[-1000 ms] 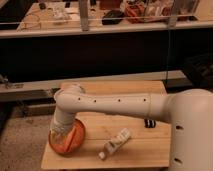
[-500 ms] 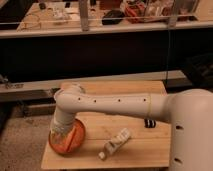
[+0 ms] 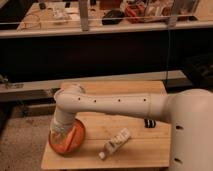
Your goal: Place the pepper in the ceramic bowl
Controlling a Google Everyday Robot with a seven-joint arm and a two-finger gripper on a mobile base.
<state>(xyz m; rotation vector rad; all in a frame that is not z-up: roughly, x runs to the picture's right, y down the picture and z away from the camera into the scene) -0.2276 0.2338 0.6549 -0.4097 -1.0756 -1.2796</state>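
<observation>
A: What's the arm up to over there?

B: Only one camera view, so here goes. Big white arm (image 3: 120, 102) reaches in from the right, runs across the wooden surface (image 3: 135, 145) w/ its elbow bent at the left, then drops straight down. The gripper (image 3: 61, 136) hangs at the end of that drop, right over the ceramic bowl (image 3: 75, 140), down inside its rim or just above it.

A: Holding anything?

B: Can't tell. The wrist covers that end from where I stand.

A: And the pepper?

B: There's a slim orange-red strip (image 3: 73, 136) running diagonally beside the gripper, over the bowl's right half. Could be the pepper, could be part of the bowl's wall; same colour as the bowl, so I can't separate them for sure. If it's the pepper, it's w/in the bowl's outline, touching or just beside the gripper.

A: Bowl's where exactly?

B: Front-left corner of the surface, near the edge. Orange, round, shallow, partly hidden under the wrist.

A: Other stuff on there?

B: White bottle (image 3: 115, 144) lying on its side, tilted diagonally, mid-front of the surface, to the right of the bowl & apart from it. Small dark thing (image 3: 149, 122) further right, under the arm, too small to name.

A: Behind?

B: Dark barrier w/ a grey rail (image 3: 100, 82) along it, cluttered desks (image 3: 60, 15) beyond that.
</observation>
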